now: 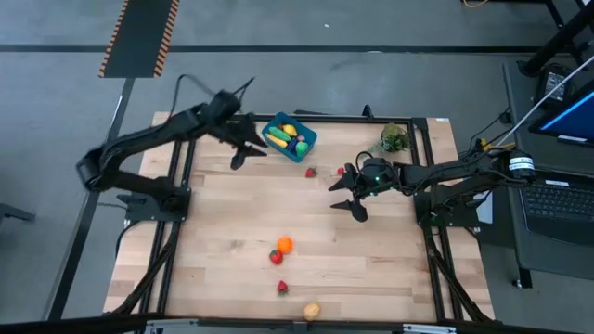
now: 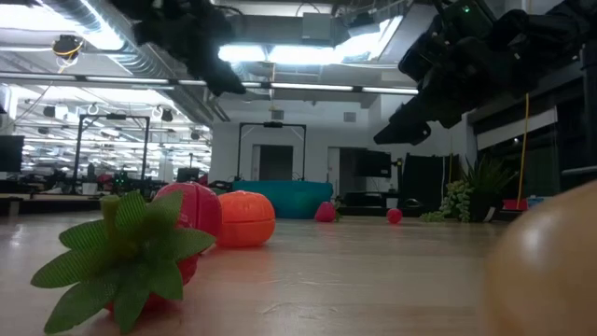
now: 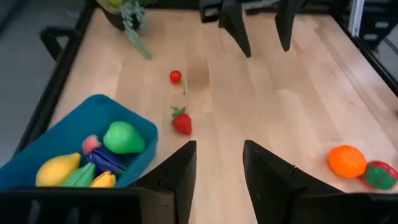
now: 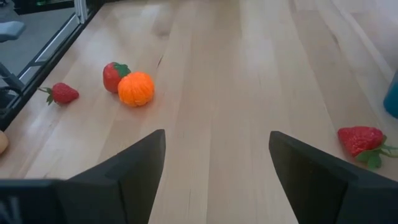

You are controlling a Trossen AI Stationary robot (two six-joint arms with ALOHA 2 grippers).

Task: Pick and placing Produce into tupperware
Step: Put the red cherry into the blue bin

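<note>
Blue rectangular plastic tupperware (image 1: 290,136) at far centre, several toy pieces inside. Six small toy produce pieces loose: strawberry (image 1: 311,172) and red cherry (image 1: 341,171) just beside it, orange (image 1: 284,245), tomato (image 1: 276,257), strawberry (image 1: 282,288), tan piece (image 1: 312,311) near. Likely light, hard, slippery; best pinched across middle. Left gripper (image 1: 243,148) empty, narrowly parted, beside tub. Right gripper (image 1: 350,195) agape, empty.

bench (image 1: 371,269) pale wood, plank-striped | tupperware (image 3: 81,124) blue, holding green pear (image 3: 123,138), yellow pieces (image 3: 57,169), purple bit (image 3: 106,160) | strawberry (image 3: 181,122) red, green leaves | orange (image 4: 135,88) bright orange | tomato (image 4: 114,74) red, green top | plant sprig (image 1: 394,139) grey-green | floor strip (image 1: 139,37) black, orange-striped edges
</note>
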